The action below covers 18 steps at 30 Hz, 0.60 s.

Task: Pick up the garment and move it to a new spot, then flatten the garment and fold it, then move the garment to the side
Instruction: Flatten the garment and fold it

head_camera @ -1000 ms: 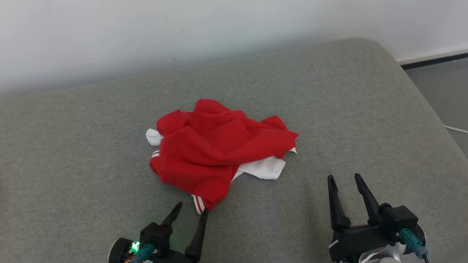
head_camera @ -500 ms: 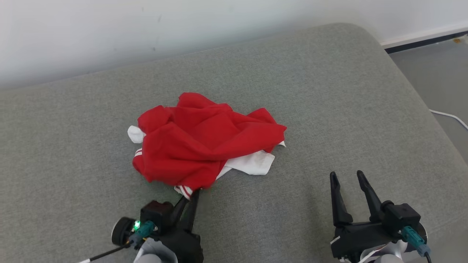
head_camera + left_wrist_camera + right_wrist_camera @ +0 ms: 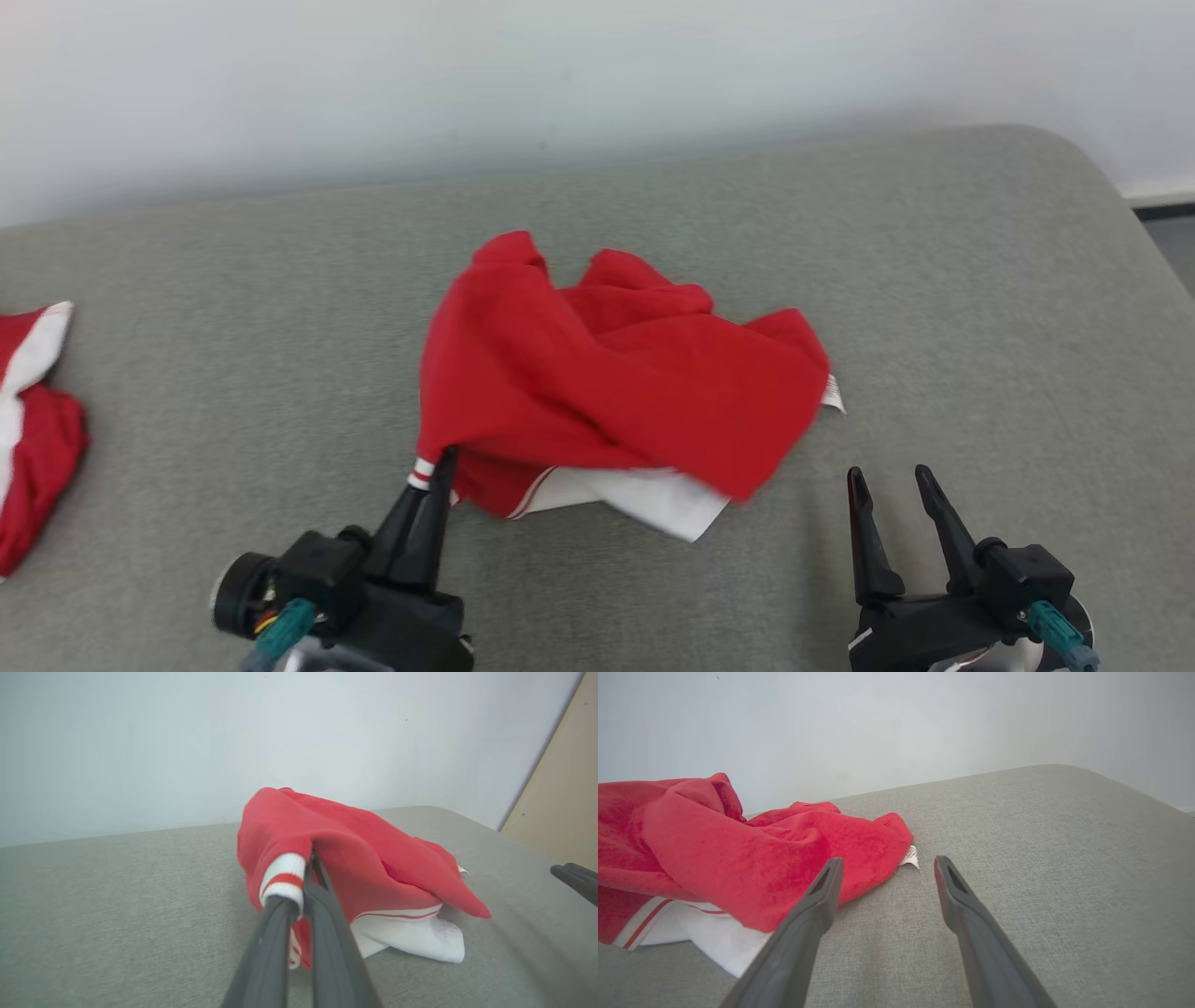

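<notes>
A crumpled red garment [image 3: 616, 392] with white panels and a red-and-white striped cuff [image 3: 422, 471] lies mid-cushion. My left gripper [image 3: 439, 457] is shut on that cuff at the garment's near left corner and holds it raised off the cushion, so the cloth tents up from there. In the left wrist view the cuff [image 3: 282, 877] sits pinched at the tips of the left gripper [image 3: 308, 858], with the garment [image 3: 373, 868] draped behind. My right gripper [image 3: 887, 476] stands open and empty, near right of the garment. The right wrist view has the right gripper [image 3: 888, 861] beside the garment [image 3: 738, 858], apart from it.
The grey cushion [image 3: 934, 280] spreads wide around the garment, backed by a pale wall. Another red and white cloth [image 3: 28, 420] lies at the far left edge. The cushion's rounded corner and the floor [image 3: 1178, 252] are at the far right.
My left gripper reached the striped cuff, shut on it and lifted it, pulling the garment up and over. The head camera has shifted. The right gripper stays open.
</notes>
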{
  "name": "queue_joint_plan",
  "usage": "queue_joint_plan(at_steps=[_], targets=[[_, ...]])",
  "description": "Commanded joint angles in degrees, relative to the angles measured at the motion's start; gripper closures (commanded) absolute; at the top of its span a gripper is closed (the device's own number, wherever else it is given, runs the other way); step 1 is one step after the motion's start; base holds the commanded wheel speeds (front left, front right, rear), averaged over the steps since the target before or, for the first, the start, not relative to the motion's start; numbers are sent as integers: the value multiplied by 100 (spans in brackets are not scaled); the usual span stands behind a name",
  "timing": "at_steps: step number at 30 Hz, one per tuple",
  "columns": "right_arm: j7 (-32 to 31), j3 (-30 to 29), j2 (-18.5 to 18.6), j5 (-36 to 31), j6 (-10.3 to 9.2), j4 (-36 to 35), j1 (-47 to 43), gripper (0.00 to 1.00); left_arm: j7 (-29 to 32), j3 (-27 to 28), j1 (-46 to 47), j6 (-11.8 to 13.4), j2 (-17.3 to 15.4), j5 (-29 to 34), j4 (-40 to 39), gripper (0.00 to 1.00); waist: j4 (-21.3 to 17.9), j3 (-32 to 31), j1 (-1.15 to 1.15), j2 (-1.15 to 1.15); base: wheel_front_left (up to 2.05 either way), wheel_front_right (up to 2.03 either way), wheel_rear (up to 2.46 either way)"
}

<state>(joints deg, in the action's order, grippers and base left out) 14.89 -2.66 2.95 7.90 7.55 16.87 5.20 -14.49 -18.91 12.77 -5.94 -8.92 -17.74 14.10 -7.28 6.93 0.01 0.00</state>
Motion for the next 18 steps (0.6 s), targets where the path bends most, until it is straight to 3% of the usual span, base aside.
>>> queue_joint_plan(at_steps=[1, 8, 14, 18], targets=[[29, 35, -14, 47, -13, 7, -72, 0, 68, 57, -152, 61, -85, -15, -180, 100, 509, -260, -1, 0, 0, 0, 0], [35, 85, -14, 118, -13, 30, -105, 0, 568, 513, -752, 437, -623, -121, -1324, 100, 754, -304, -1, 0, 0, 0, 0], [38, 77, -10, 108, -13, 95, -38, 0, 836, 998, -1245, 791, -995, -166, -1933, 100, 558, -213, -1, 0, 0, 0, 0], [35, 65, -14, 98, -13, 130, 15, 0, 879, 1248, -1374, 891, -1122, -273, -2045, 100, 334, -119, -1, 0, 0, 0, 0]])
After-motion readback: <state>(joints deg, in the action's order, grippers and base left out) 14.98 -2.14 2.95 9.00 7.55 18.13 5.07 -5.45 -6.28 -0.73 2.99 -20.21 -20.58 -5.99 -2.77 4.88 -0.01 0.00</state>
